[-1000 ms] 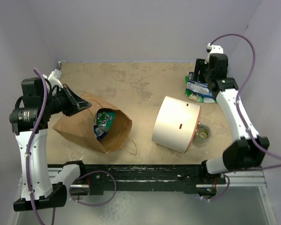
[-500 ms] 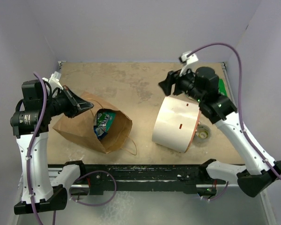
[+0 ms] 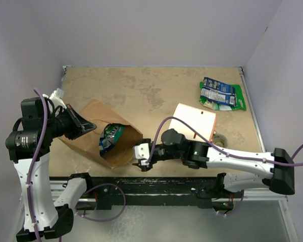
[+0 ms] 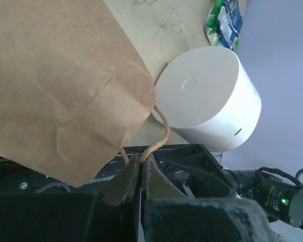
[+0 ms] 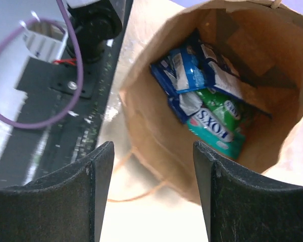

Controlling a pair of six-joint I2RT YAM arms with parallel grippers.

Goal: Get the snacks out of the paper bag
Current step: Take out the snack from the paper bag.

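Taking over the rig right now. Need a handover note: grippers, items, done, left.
Left gripper: shut on the twisted handle of the paper bag.
Right gripper: open, empty, at the bag's mouth.
Inside the bag: blue and green packets.
Done: table packets lie out at the far right, beyond the white cylinder.
Left: reach in, grip the remaining packets, and set them on the table.

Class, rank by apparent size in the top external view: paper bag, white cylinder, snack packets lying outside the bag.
1. paper bag
2. white cylinder, partly hidden by the right arm
3. snack packets
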